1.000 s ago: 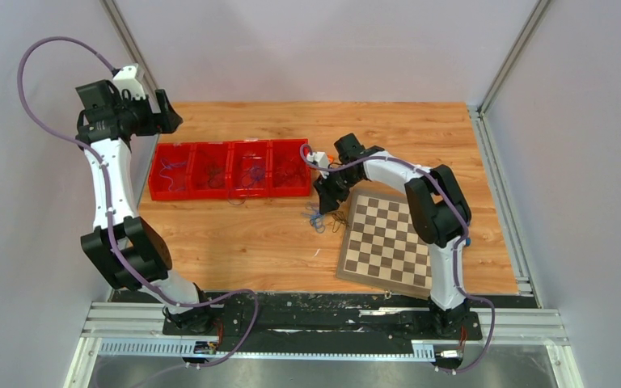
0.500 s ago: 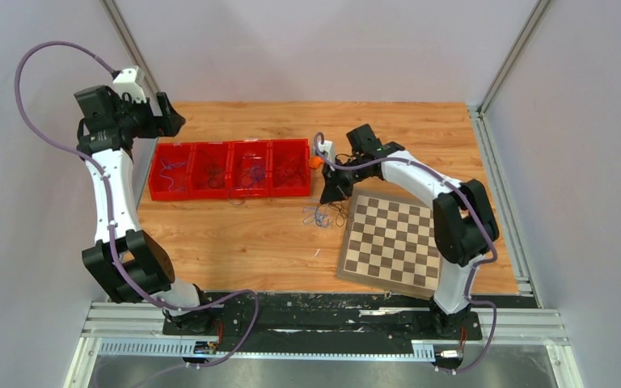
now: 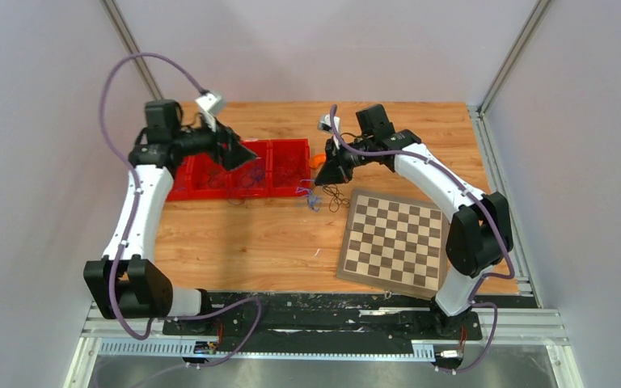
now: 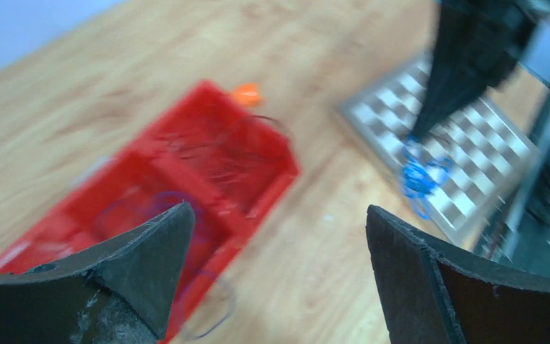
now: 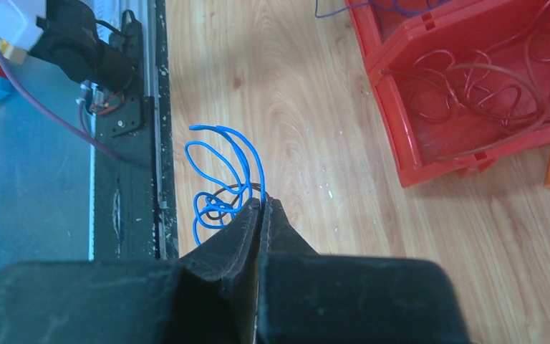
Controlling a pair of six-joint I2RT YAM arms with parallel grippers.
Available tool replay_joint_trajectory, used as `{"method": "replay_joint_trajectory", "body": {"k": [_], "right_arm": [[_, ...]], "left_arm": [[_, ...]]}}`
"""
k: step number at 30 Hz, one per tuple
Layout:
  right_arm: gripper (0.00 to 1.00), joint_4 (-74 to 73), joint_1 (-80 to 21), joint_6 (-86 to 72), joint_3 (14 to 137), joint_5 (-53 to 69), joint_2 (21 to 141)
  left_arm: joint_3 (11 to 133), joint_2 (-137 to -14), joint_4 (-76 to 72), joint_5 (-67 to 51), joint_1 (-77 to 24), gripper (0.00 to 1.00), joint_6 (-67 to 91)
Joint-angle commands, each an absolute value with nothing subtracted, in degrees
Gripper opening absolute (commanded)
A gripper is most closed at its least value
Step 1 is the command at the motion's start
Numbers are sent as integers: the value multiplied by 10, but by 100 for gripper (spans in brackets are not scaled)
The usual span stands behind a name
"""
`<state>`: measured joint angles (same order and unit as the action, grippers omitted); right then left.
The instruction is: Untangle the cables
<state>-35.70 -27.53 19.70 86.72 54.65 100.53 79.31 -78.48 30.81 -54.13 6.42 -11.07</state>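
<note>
My right gripper (image 3: pixel 324 175) is shut on a thin curly blue cable (image 3: pixel 314 198), which hangs from it with a dark cable (image 3: pixel 336 196) tangled in, just right of the red bin row (image 3: pixel 210 195). In the right wrist view the shut tips (image 5: pixel 261 205) pinch the blue cable (image 5: pixel 218 172), and a dark loop (image 5: pixel 233 189) runs through it. My left gripper (image 3: pixel 246 154) is open and empty above the bins. Its view is blurred; its gripper (image 4: pixel 278 210) looks down on the bin (image 4: pixel 258 208) and the hanging blue cable (image 4: pixel 419 175).
The red bin row has four compartments holding blue, dark and reddish-brown wires (image 5: pixel 473 79). A small orange block (image 3: pixel 316 161) lies at the bins' right end. A chessboard (image 3: pixel 392 238) lies at the front right. A loose wire (image 3: pixel 235 200) hangs over the bins' front wall.
My left arm has swung right from the left wall to above the bins. My right gripper has moved back and up toward the bins' right end, carrying the blue cable.
</note>
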Motion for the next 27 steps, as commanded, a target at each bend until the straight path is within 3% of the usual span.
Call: {"method": "replay_joint_trajectory", "body": {"k": [1, 7, 21, 23, 27], "right_arm": [[0, -314, -275, 140, 903, 576, 967], [0, -291, -284, 104, 900, 574, 959], [0, -283, -290, 92, 882, 553, 939], [0, -282, -290, 93, 879, 551, 939], [0, -283, -281, 107, 859, 512, 934]], "left_arm": [[726, -747, 338, -603, -56, 94, -160], [639, -751, 143, -593, -121, 84, 27], [637, -790, 125, -582, -175, 56, 24], [646, -796, 130, -582, -177, 44, 23], [694, -812, 207, -588, -174, 2, -14]]}}
